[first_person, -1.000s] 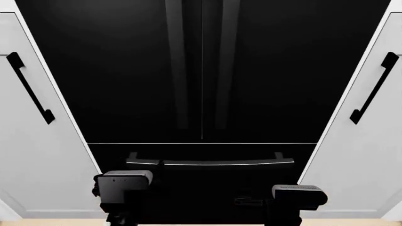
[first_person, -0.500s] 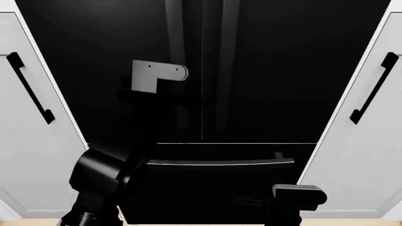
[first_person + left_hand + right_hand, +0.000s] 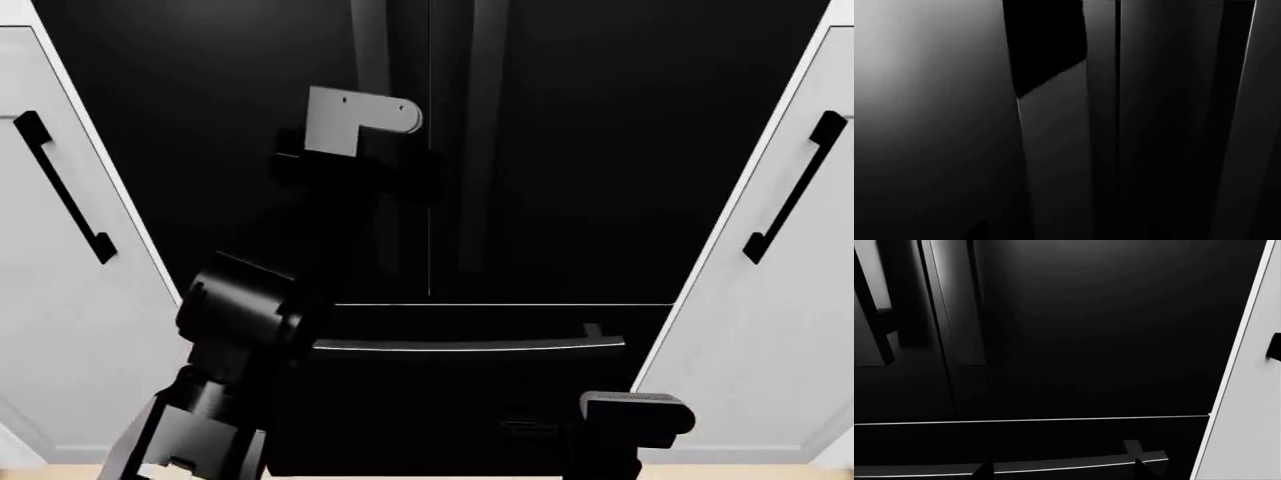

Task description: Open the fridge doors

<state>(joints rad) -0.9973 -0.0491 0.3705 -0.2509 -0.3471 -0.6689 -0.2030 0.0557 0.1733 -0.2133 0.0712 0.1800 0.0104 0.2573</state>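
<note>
L pincer [image 3: 400, 165] at L door handle [image 3: 378, 140], grip unclear; fridge doors [image 3: 587, 150] shut; R pincer unseen.

A thin strip of pale wooden floor [image 3: 441, 472] is showing along the very bottom of the head view, and that is all of it we are getting. The white cabinets [image 3: 80, 330] are standing on it at both sides, their bases meeting it at the corners. Between them the black fridge front [image 3: 441, 400] is running down to it, and the meeting line is showing plainly between the two arms.
</note>
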